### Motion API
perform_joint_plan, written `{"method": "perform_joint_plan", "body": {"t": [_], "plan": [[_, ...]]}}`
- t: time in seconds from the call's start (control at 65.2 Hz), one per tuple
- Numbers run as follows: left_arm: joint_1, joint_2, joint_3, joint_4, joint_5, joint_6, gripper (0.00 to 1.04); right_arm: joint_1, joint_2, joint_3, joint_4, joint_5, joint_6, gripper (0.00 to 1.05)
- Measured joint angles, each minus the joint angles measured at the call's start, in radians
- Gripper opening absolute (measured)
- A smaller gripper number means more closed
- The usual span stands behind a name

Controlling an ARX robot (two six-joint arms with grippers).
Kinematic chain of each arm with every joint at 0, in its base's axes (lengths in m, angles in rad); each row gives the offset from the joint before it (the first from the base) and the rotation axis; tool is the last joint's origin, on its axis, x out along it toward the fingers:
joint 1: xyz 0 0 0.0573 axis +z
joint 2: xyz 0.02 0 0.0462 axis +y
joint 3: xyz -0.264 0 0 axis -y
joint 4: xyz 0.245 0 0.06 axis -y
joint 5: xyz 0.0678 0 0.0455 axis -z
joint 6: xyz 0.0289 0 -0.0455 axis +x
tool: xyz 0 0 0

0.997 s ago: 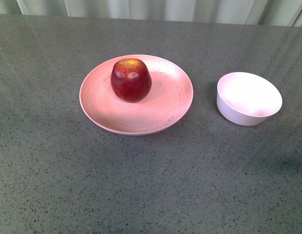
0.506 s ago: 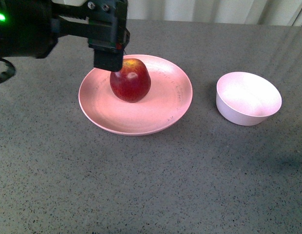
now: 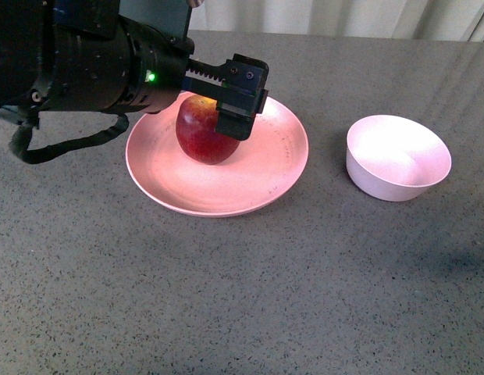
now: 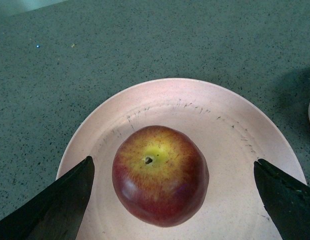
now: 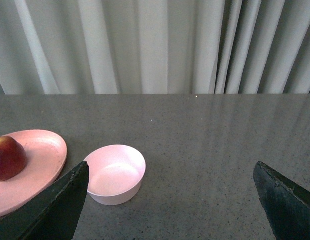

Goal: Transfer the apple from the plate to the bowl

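Observation:
The dark red apple (image 3: 199, 137) sits on the wide pink plate (image 3: 226, 199), left of centre. My left gripper (image 3: 204, 117) is open and low over the plate, with one finger (image 3: 240, 117) above the apple's right side. In the left wrist view the apple (image 4: 160, 175) lies between the two wide-apart fingertips (image 4: 60, 205) without touching them, on the plate (image 4: 230, 145). The small pale bowl (image 3: 398, 156) stands empty to the plate's right. My right gripper (image 5: 170, 200) is open and empty above the table, with the bowl (image 5: 116, 175) in front of it to one side.
The table is a dark grey speckled surface (image 3: 242, 297). Pale curtains (image 5: 155, 45) hang behind its far edge. The left arm's black body and cable (image 3: 70, 86) cover the far left of the table. The right arm does not show in the front view.
My left arm has come into the front view from the left and moved down and right, so its open fingers are now above the apple. The apple, plate and bowl have stayed put.

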Motion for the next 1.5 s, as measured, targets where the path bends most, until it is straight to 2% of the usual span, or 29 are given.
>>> {"method": "perform_joint_plan", "body": {"t": [0.583, 0.982, 1.013, 1.074, 1.166, 1.504], "plan": [[0.004, 0.142, 0.148, -0.093, -0.106, -0.001, 0.96, 0.000, 0.000, 0.000, 0.000, 0.000, 0.000, 0.96], [0.004, 0.182, 0.177, -0.147, -0.115, -0.043, 0.96, 0.000, 0.000, 0.000, 0.000, 0.000, 0.000, 0.96], [0.003, 0.183, 0.177, -0.149, -0.116, -0.045, 0.95, 0.000, 0.000, 0.000, 0.000, 0.000, 0.000, 0.96], [0.002, 0.183, 0.179, -0.153, -0.118, -0.048, 0.82, 0.000, 0.000, 0.000, 0.000, 0.000, 0.000, 0.96], [0.000, 0.182, 0.179, -0.158, -0.116, -0.053, 0.75, 0.000, 0.000, 0.000, 0.000, 0.000, 0.000, 0.96], [-0.040, 0.105, 0.172, -0.165, -0.076, -0.090, 0.72, 0.000, 0.000, 0.000, 0.000, 0.000, 0.000, 0.96]]}}
